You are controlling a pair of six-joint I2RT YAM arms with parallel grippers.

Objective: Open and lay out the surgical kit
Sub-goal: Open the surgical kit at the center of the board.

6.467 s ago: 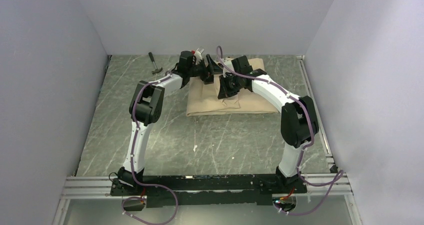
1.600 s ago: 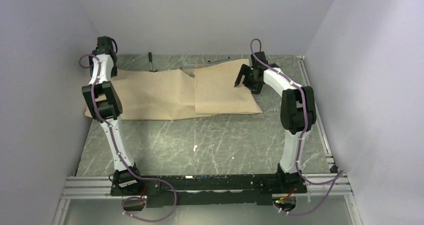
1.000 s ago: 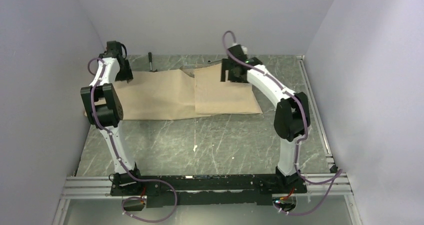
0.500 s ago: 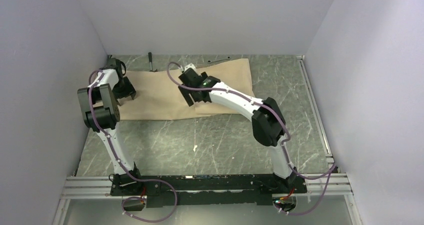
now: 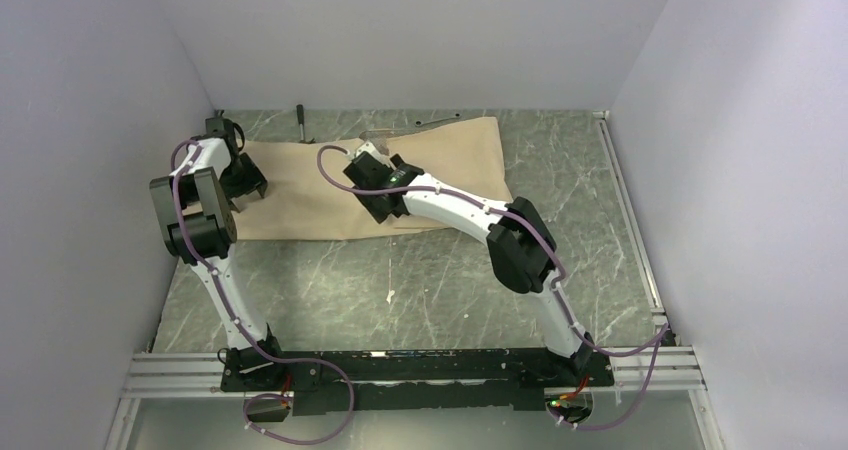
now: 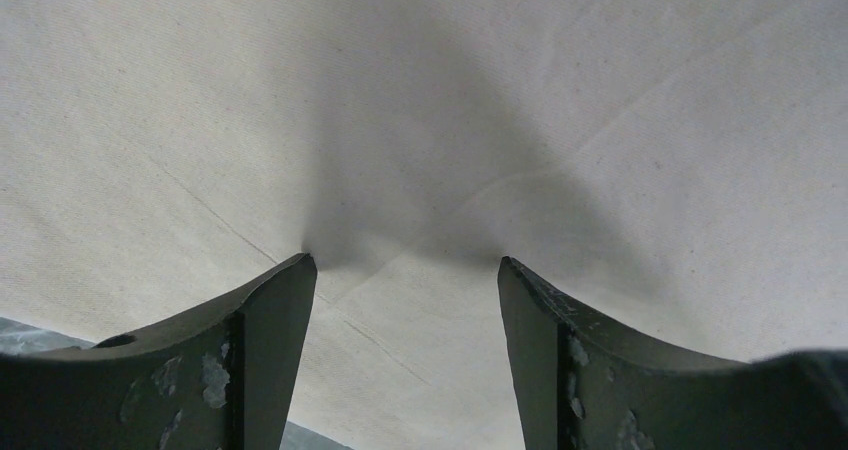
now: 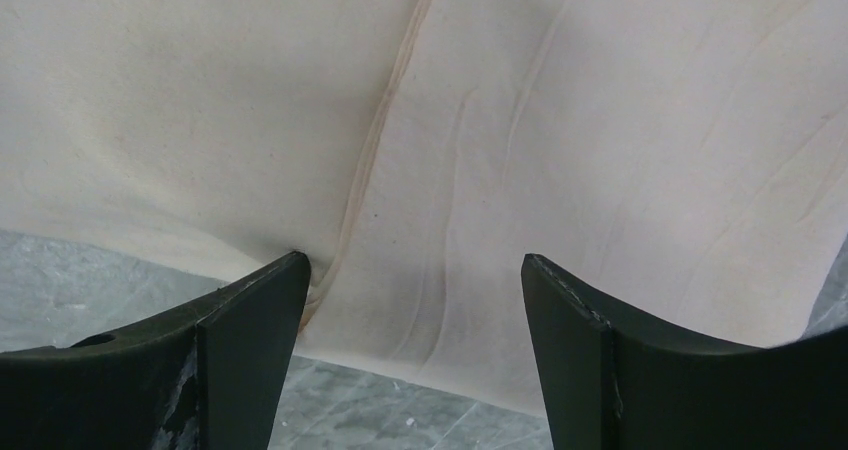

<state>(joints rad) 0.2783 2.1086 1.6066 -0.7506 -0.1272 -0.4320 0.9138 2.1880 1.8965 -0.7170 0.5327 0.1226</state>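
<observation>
The surgical kit shows as a tan wrap sheet (image 5: pixel 300 195) spread across the back of the table, with a folded flap on its right half. Whatever lies under it is hidden. My left gripper (image 5: pixel 248 192) hangs open over the sheet's left end. In the left wrist view its fingertips (image 6: pixel 300 270) rest at the sheet (image 6: pixel 420 90) with nothing between them. My right gripper (image 5: pixel 380 208) is open at the sheet's near edge, in the middle. The right wrist view shows a fold seam in the sheet (image 7: pixel 600 120) running to the left fingertip (image 7: pixel 290 270).
A dark-handled hammer (image 5: pixel 299 116) lies at the back, just beyond the sheet. A thin wrench (image 5: pixel 437 120) lies at the back edge to the right. The grey marble table (image 5: pixel 430 280) stretches toward the arm bases, walled on three sides.
The right arm has swung from the back right across to the sheet's near middle edge. The left gripper has come down from the back left corner onto the sheet's left end.
</observation>
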